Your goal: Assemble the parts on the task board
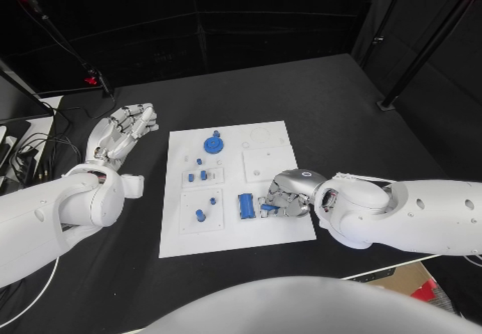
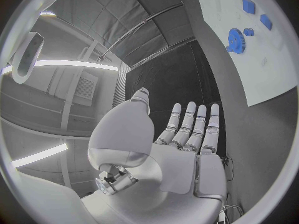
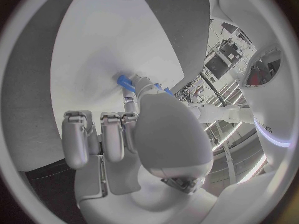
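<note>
My right hand (image 1: pixel 289 198) pinches a small blue plastic part (image 1: pixel 269 207) over the flat white task board (image 1: pixel 269 233). My left hand (image 1: pixel 125 129) is held above the black table (image 1: pixel 331 97), fingers slightly curled, holding nothing.

a black table (image 1: pixel 331 104) carries the white task board (image 1: pixel 286 233), which lies flat between the two hands, its near right part under the right hand (image 1: pixel 289 195) and its left edge well apart from the left hand (image 1: pixel 125 129). beside the left arm, dark cables (image 1: pixel 30 149), perhaps on the table's edge.
</note>
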Controlling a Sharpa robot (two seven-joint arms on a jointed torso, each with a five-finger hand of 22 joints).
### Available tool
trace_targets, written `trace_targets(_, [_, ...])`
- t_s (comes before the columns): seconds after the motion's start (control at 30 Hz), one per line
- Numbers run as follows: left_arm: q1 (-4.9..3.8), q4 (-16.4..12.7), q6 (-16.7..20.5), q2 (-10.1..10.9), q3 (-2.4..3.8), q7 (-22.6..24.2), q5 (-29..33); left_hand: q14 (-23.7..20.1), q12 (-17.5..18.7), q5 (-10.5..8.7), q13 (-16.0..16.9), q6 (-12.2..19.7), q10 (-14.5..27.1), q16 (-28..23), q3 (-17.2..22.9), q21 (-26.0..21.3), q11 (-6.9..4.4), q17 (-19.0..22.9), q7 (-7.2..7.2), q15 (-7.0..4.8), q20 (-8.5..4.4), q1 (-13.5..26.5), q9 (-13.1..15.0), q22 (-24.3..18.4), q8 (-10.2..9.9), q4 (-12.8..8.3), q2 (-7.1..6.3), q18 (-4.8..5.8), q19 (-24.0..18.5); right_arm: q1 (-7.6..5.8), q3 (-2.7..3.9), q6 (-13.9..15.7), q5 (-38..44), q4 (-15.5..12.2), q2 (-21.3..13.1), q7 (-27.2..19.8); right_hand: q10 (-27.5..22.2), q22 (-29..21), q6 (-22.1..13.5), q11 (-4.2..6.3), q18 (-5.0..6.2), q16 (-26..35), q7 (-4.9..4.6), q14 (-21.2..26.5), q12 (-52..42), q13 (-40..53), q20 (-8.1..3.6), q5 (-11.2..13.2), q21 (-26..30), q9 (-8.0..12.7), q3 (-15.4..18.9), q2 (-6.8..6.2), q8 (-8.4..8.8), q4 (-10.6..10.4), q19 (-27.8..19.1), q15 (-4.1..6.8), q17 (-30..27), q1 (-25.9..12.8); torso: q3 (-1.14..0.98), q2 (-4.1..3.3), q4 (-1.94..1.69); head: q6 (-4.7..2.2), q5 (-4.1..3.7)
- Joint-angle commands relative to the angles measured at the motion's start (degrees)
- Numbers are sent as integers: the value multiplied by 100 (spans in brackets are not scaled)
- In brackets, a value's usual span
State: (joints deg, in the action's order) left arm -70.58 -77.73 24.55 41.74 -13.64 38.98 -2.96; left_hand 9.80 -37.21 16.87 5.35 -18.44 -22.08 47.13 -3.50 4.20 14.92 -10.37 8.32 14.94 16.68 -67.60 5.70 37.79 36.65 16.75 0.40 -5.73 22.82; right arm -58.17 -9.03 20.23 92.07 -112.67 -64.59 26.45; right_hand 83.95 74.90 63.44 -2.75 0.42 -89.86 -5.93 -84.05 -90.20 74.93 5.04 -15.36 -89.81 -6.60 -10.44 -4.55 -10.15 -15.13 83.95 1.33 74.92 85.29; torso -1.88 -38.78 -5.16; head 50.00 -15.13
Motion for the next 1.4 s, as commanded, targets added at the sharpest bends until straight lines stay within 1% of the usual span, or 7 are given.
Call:
trace_targets(0.03, [-8,-14,-49,7,5,374,1,10,-39,18,-5,27,38,18,-31,-20,-10,5,858,-4,-1,3,-8,-5,37,-2,55,86,-54,42,-37,232,19,8,-14,47,605,1510,107,66,-42,-14,23,-595,20,1507,32,35,-19,-17,-69,183,-46,-21,605,-24,1508,-56,1,-4,7,0,13])
trace_targets(0.43, [-8,-7,-48,9,5,368,1,10,-39,18,-5,27,38,18,-31,-20,-10,5,858,-4,-1,3,-8,-5,37,-2,55,86,-54,44,-33,1097,-1462,-232,-343,-297,605,1510,172,84,-42,-14,37,-595,20,1507,20,-31,-19,-22,-116,201,-26,-46,605,-8,1508,-162,5,4,4,0,15])
trace_targets(0.57, [-8,7,-48,-8,5,364,1,10,-39,18,-5,27,38,18,-31,-20,-10,5,858,-4,-1,3,-8,-5,37,-2,55,86,-54,40,-31,1275,-2283,-367,-493,-484,605,1510,203,86,-42,-14,36,-595,20,1507,6,-383,-19,-22,-27,154,17,-77,605,6,1508,-333,3,3,-11,0,-2])
trace_targets(0.7, [-8,20,-47,-27,5,360,1,10,-39,18,-5,27,38,18,-31,-20,-10,5,858,-4,-1,3,-8,-5,37,-2,55,86,-54,34,-29,1312,-2949,-451,-549,-593,605,1510,226,84,-42,-14,30,-595,20,1507,-1,-673,-19,-21,160,125,61,-116,605,7,1508,-539,-1,-2,-13,0,-5])
trace_targets(0.87, [-8,19,-42,-37,5,358,1,10,-39,18,-5,27,38,18,-31,-20,-10,5,858,-4,-1,3,-8,-5,37,-2,55,86,-54,32,-28,1275,-3424,-441,-491,-532,605,1510,249,87,-42,-14,36,-595,20,1507,-5,-703,-19,-23,235,141,74,-121,605,12,1508,-610,0,-12,-5,0,15])
trace_targets(1.07, [-9,19,-35,-43,5,354,1,10,-39,18,-5,27,38,18,-31,-20,-10,5,858,-4,-1,3,-8,-5,37,-2,55,86,-54,32,-29,1335,-3670,-357,-342,34,605,1510,342,114,-42,-14,70,-595,20,1507,-23,-768,-19,-42,375,172,70,-119,605,40,1508,-738,7,-4,7,0,31])
trace_targets(1.4, [-9,13,-27,-38,5,344,1,10,-39,18,-5,27,38,18,-31,-20,-10,5,858,-4,-1,3,-8,-5,37,-2,55,86,-54,32,-29,1411,-3525,-234,-164,278,605,1510,351,122,-42,-14,74,-595,20,1507,-33,-791,-19,-45,433,182,86,-124,605,48,1508,-790,0,-3,0,0,41])
